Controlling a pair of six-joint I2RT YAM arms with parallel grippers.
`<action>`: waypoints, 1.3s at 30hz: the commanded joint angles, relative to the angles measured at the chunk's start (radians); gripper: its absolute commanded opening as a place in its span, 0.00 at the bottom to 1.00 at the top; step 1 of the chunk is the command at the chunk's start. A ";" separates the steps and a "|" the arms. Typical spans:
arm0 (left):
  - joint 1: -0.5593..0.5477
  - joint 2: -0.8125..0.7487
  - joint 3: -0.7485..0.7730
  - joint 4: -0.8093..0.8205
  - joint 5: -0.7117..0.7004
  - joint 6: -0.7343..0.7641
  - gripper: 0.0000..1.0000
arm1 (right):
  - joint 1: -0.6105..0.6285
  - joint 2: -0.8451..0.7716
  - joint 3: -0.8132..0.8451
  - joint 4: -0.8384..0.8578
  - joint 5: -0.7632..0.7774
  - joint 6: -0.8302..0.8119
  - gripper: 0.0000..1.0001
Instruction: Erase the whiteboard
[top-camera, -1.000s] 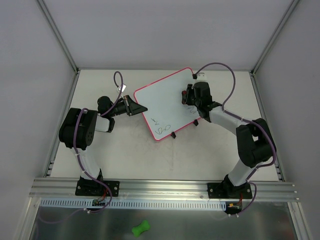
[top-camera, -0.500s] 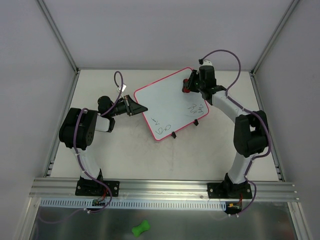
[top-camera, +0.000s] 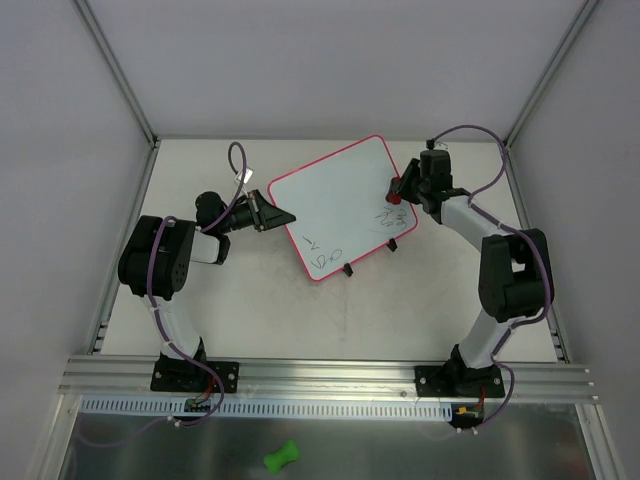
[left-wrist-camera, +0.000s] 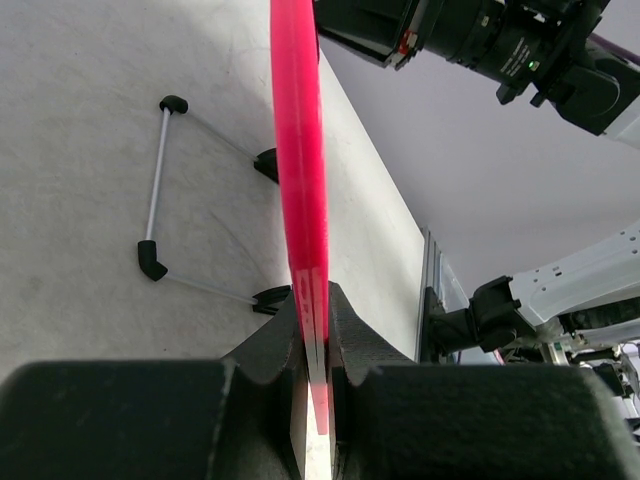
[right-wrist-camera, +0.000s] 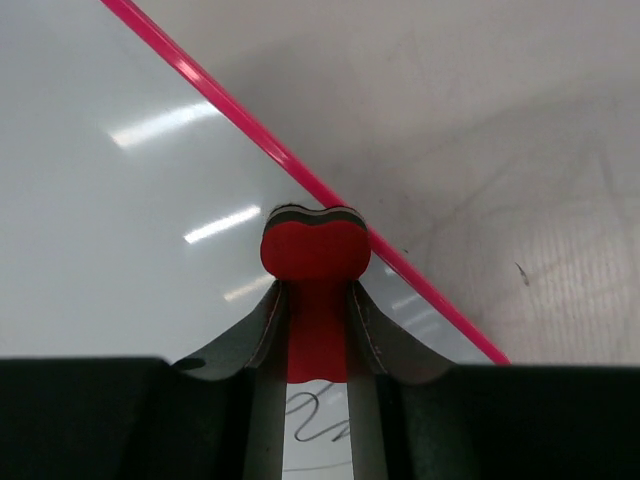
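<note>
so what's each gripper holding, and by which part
Left gripper pinches the whiteboard by its rim; right gripper holds the red eraser by its narrow middle.

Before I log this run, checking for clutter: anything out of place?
A small green bone-shaped object lies off the table, on the metal sheet at the near edge, away from the whiteboard. Nothing else stands out.
</note>
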 joint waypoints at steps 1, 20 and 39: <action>-0.029 -0.009 0.013 0.380 0.126 0.065 0.00 | -0.008 0.005 -0.098 -0.129 0.040 0.007 0.00; -0.028 -0.018 0.007 0.380 0.126 0.068 0.00 | -0.043 -0.055 -0.249 -0.212 0.127 0.075 0.00; -0.029 -0.011 0.013 0.380 0.125 0.064 0.00 | -0.040 -0.078 -0.315 -0.015 0.043 0.089 0.00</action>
